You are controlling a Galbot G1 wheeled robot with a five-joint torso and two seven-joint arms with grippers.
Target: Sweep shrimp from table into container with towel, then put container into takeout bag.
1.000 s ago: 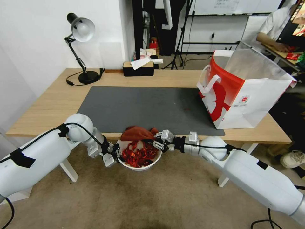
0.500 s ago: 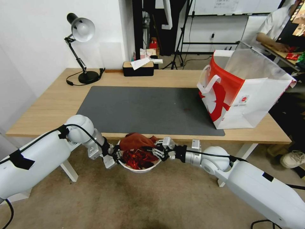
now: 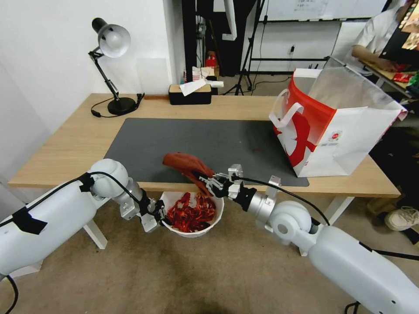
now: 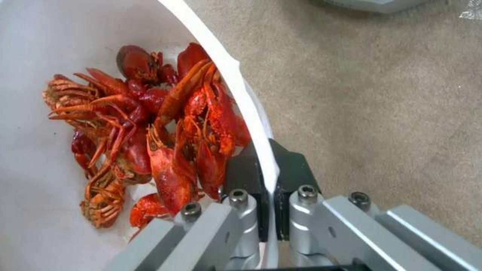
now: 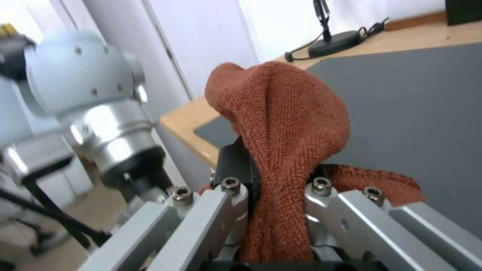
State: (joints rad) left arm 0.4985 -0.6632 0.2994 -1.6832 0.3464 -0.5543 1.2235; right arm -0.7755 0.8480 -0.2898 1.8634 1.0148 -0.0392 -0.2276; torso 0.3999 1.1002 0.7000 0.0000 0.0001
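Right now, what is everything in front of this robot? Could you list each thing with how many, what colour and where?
glossy red-orange shrimp: a heap, inside the tub
round white plastic container: one, held below the table's near edge, off the table
rust-red soft towel: one, lifted over the mat's near edge
long light wooden table: one, with a dark grey mat on top
boxy white and red paper takeout bag: one, standing open at the table's right end
black desk lamp: one, far left corner
black tissue box: one, far edge, white tissue sticking out
left gripper: clamped on the container's rim
right gripper: pinching the towel
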